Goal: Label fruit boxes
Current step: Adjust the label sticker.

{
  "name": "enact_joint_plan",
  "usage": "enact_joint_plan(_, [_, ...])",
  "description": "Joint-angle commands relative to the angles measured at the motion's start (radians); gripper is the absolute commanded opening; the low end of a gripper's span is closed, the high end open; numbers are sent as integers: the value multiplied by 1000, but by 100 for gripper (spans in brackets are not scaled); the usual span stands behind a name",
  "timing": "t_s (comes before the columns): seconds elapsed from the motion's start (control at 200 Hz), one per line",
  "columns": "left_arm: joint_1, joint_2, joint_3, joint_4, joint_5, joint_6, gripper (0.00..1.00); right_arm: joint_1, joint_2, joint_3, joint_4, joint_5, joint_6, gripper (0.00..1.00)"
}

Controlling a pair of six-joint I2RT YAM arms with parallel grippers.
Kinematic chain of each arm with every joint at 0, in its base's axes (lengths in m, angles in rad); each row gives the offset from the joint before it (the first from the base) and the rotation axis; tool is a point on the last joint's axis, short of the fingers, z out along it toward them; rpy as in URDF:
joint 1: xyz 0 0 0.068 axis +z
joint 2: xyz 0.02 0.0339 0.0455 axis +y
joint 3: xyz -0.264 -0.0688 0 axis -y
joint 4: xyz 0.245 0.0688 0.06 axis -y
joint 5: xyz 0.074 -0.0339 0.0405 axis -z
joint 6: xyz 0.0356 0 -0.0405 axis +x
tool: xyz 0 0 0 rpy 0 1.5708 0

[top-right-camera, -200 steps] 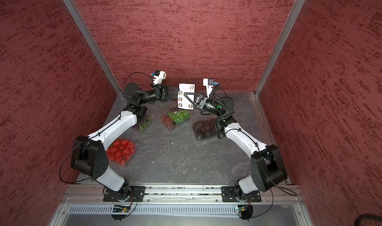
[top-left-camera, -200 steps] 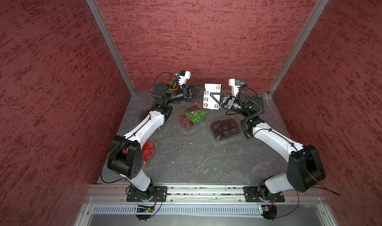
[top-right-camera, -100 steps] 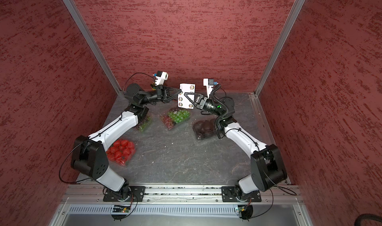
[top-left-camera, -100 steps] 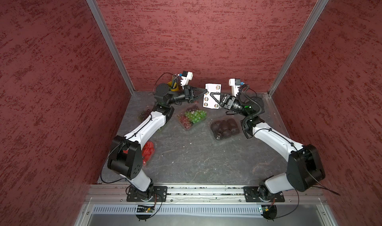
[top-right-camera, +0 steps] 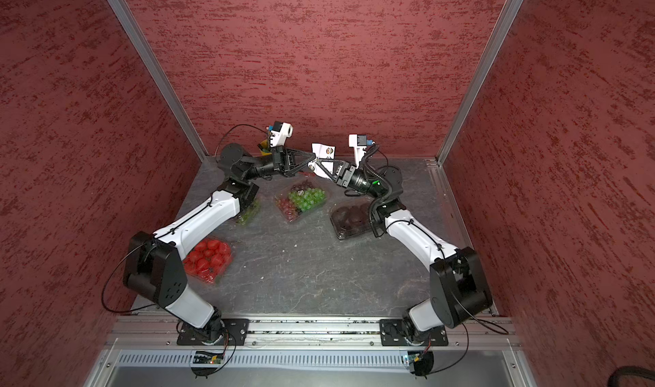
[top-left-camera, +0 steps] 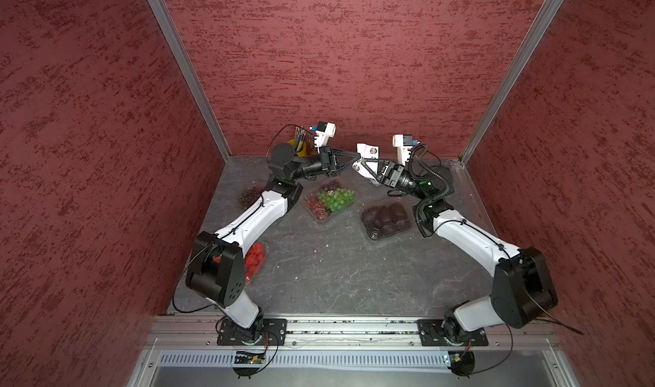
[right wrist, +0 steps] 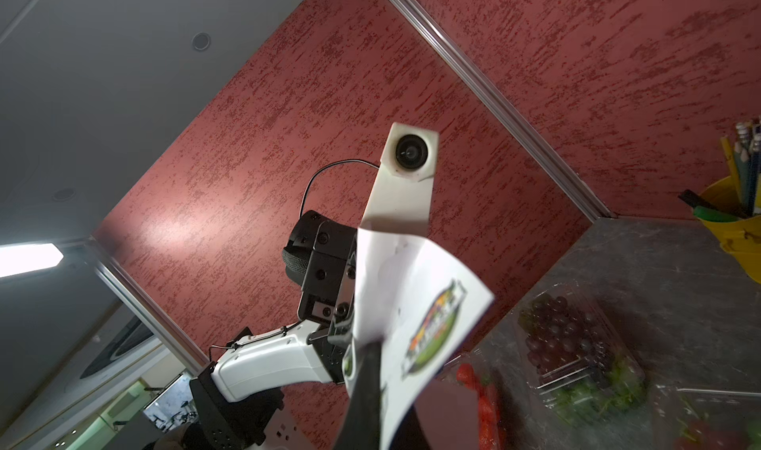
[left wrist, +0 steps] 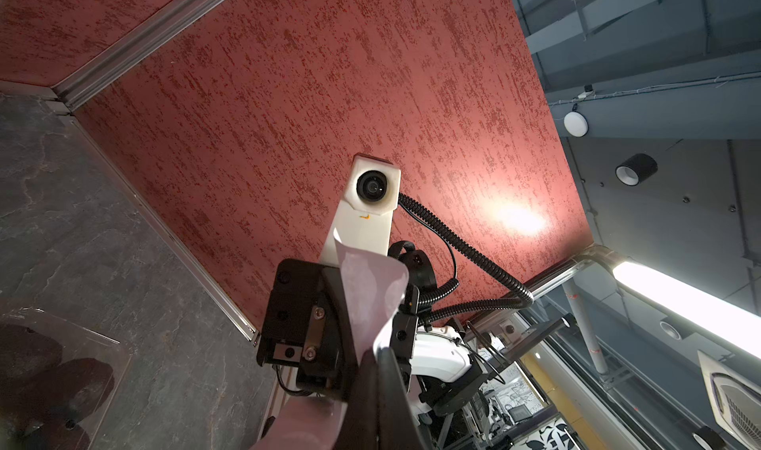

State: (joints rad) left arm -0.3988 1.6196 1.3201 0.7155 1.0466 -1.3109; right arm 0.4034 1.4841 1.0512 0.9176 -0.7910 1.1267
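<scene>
Contact — the left fingers (top-left-camera: 353,157) have just pinched shut on the white sticker sheet (top-left-camera: 368,150), which the right fingers (top-left-camera: 372,161) keep clamped in the air. A sticker can probably be peeled now — the fruit boxes (top-left-camera: 329,201) wait on the surface (top-left-camera: 319,268) below.

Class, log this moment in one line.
left gripper: shut on sticker sheet; right gripper: shut on sticker sheet; sticker sheet: midair; fruit boxes: on table

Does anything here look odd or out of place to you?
Yes: the white sticker sheet is bent and curled in mid-air, pinched between the left gripper and right gripper rather than lying flat.
</scene>
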Motion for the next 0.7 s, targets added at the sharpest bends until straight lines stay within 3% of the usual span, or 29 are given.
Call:
enact_joint_plan(0.0, [-20, 20, 21, 20, 30, 6, 0, 5, -3, 6, 31, 4, 13, 0])
enact_joint_plan(0.431, [2, 1, 7, -13, 25, 25, 0, 5, -14, -1, -14, 19, -16, 0])
enact_joint_plan(0.531, [31, -28, 2, -120, 12, 98, 6, 1, -18, -5, -39, 28, -32, 0])
enact_joint_plan(0.591, [51, -52, -4, -206, -7, 155, 18, 0, -20, -6, -50, 33, -40, 0])
enact_joint_plan(0.696, [78, -93, -5, -364, -34, 251, 23, -2, -19, -11, -55, 39, -44, 0])
